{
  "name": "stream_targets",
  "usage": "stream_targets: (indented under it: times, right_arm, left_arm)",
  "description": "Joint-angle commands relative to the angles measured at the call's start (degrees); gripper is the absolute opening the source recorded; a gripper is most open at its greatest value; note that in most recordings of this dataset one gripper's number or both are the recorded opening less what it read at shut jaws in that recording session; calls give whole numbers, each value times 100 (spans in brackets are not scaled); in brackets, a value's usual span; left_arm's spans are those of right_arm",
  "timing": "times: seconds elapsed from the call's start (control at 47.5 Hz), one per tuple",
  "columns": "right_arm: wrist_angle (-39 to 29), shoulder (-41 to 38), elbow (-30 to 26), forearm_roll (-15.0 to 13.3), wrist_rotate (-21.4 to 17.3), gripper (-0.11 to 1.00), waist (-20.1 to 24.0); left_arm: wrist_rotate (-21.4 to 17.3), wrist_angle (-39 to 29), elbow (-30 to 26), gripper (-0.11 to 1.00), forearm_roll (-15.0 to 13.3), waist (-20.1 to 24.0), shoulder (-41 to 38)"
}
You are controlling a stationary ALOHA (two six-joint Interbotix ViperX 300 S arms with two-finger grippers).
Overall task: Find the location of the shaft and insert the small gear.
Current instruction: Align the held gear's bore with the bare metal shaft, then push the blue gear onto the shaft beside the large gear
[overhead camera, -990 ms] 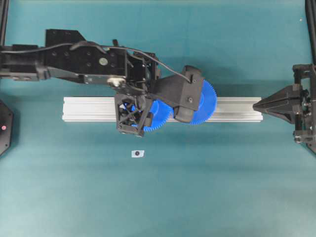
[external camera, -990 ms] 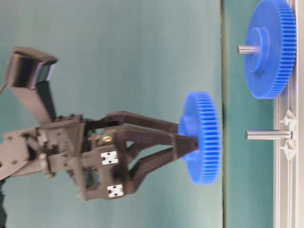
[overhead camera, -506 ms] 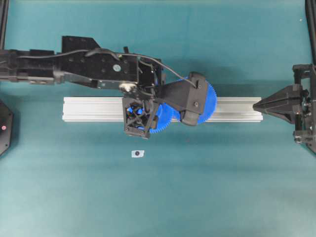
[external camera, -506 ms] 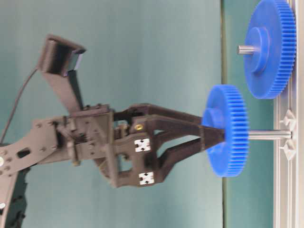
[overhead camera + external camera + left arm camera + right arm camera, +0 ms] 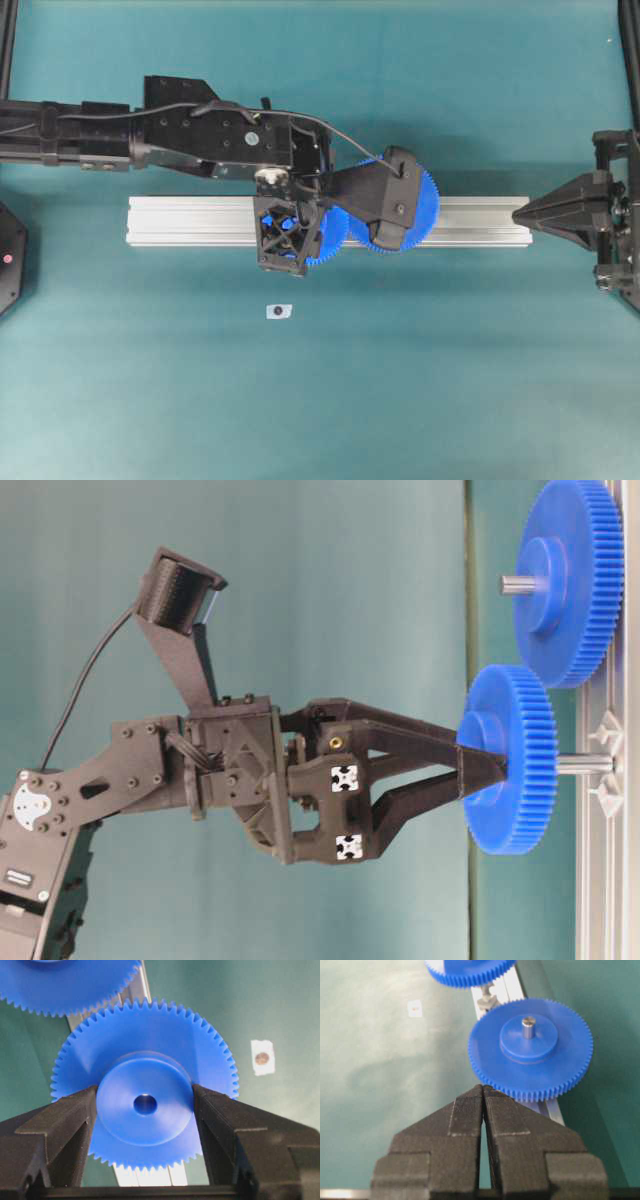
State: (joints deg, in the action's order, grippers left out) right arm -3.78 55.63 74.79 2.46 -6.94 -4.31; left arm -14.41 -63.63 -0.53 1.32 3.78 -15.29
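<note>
My left gripper [image 5: 145,1105] is shut on the raised hub of the small gear [image 5: 515,780], a blue toothed disc with a dark centre hole [image 5: 145,1104]. In the table-level view the gear is held at the tip of the shaft [image 5: 585,764], a thin silvery pin standing from the rail. The pin's tip is hidden behind the gear, and a bare length shows between gear and rail. From the right wrist view the shaft [image 5: 486,996] shows under the small gear [image 5: 470,970]. My right gripper [image 5: 483,1087] is shut and empty at the rail's right end [image 5: 520,214].
The larger blue gear [image 5: 570,580] sits on its own grey pin [image 5: 528,1026] on the ribbed aluminium rail [image 5: 180,220], its teeth close beside the small gear's. A white sticker with a dark dot [image 5: 279,311] lies on the teal table in front of the rail.
My left gripper has carried the small gear toward the rail and brought it close to the shaft, still a little off to the front. The gear has gone from clear of the pin to its tip. The right arm stayed put.
</note>
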Motion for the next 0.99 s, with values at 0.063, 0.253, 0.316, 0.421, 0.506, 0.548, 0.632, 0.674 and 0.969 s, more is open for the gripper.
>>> stream_targets:
  times: [0.063, 0.253, 0.316, 0.421, 0.506, 0.548, 0.632, 0.674, 0.969]
  right_arm:
    - [44, -35, -53, 0, -62, 2, -18]
    - [53, -35, -62, 0, -70, 2, -18]
    - [53, -35, -62, 0, -70, 2, -9]
    - [44, -26, -53, 0, -70, 2, -18]
    - [44, -35, -62, 0, -70, 2, -18]
    - [53, -35, -62, 0, -70, 2, -18]
    - [44, -35, -62, 0, -79, 2, -18]
    - [53, -26, -62, 0, -79, 2, -18]
    - [44, -18, -62, 0, -70, 2, -18]
  left_arm:
    - [-9, 79, 79, 64, 26, 18, 88]
    - [0, 264, 246, 64, 26, 18, 114]
    - [-9, 264, 246, 64, 26, 44, 114]
    - [-9, 264, 272, 64, 26, 123, 114]
    - [-9, 255, 308, 64, 26, 202, 132]
    - [-18, 255, 316, 64, 26, 246, 132]
    - [-53, 264, 343, 64, 26, 325, 141]
    - [-88, 264, 360, 64, 26, 360, 141]
    - [-193, 255, 396, 64, 26, 483, 149]
